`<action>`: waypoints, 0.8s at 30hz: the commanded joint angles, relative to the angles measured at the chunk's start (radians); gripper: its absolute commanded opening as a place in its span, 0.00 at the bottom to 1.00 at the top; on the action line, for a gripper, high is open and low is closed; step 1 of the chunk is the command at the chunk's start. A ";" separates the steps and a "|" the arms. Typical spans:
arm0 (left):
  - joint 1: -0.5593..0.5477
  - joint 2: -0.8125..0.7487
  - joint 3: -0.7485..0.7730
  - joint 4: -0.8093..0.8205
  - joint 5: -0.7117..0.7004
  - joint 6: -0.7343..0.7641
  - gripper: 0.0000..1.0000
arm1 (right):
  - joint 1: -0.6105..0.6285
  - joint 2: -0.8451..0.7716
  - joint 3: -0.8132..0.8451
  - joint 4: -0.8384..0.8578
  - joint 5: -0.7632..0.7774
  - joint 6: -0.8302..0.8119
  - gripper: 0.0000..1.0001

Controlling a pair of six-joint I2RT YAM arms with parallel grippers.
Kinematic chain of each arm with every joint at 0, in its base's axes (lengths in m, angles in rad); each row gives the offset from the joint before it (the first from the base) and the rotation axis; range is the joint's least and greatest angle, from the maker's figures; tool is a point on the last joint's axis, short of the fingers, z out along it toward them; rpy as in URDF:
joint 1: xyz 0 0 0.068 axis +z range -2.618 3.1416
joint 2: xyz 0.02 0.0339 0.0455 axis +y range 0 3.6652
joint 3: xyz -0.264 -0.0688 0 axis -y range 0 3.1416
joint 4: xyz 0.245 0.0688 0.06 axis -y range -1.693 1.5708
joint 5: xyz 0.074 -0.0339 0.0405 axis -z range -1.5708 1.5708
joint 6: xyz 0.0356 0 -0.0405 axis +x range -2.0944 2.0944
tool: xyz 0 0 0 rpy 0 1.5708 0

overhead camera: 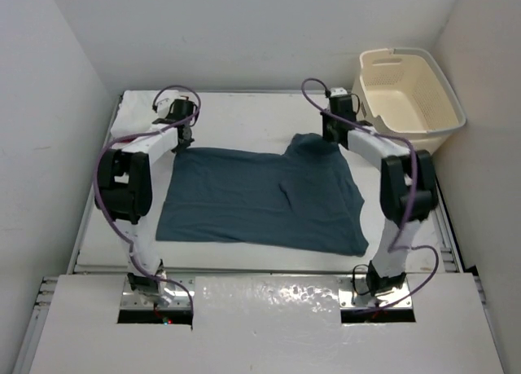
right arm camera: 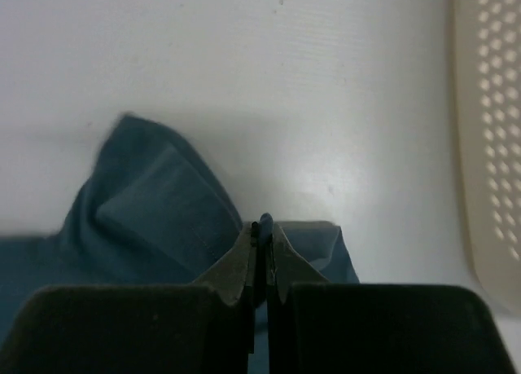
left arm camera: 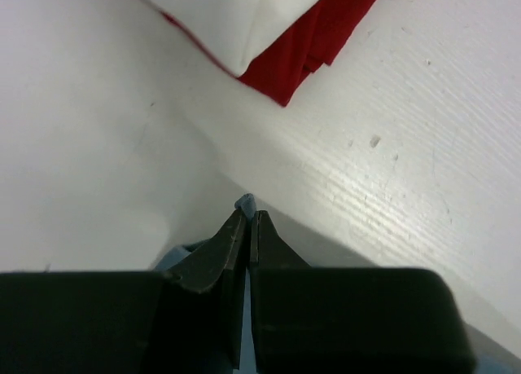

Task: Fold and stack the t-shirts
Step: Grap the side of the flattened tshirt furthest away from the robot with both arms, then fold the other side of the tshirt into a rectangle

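Observation:
A dark teal-blue t-shirt [overhead camera: 260, 199] lies spread over the middle of the table. My left gripper [overhead camera: 181, 136] is shut on its far left corner; a bit of blue cloth [left arm camera: 245, 203] sticks out past the tips of my left gripper [left arm camera: 249, 217]. My right gripper [overhead camera: 331, 134] is shut on the shirt's far right edge, where the cloth bunches up [right arm camera: 155, 203]; a blue fold shows between the tips of my right gripper [right arm camera: 261, 226]. A folded white t-shirt [left arm camera: 236, 15] lies on a deep red one [left arm camera: 313, 44] in the left wrist view.
A cream plastic laundry basket [overhead camera: 411, 97] stands at the back right corner, and its perforated wall [right arm camera: 492, 138] is close to my right gripper. White walls close in the table on the left, back and right.

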 commanded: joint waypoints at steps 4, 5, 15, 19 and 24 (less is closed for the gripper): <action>-0.054 -0.184 -0.127 0.018 -0.125 -0.038 0.00 | 0.016 -0.413 -0.351 0.118 0.002 0.007 0.00; -0.061 -0.201 -0.164 0.010 -0.139 -0.044 0.00 | 0.018 -0.456 -0.426 0.114 0.014 0.010 0.00; -0.071 -0.452 -0.414 -0.015 -0.149 -0.158 0.00 | 0.050 -0.941 -0.716 -0.159 0.092 0.048 0.00; -0.071 -0.497 -0.486 -0.025 -0.142 -0.185 0.00 | 0.055 -1.097 -0.790 -0.256 0.074 0.109 0.00; -0.076 -0.518 -0.546 -0.041 -0.145 -0.214 0.00 | 0.058 -1.228 -0.849 -0.388 0.101 0.140 0.00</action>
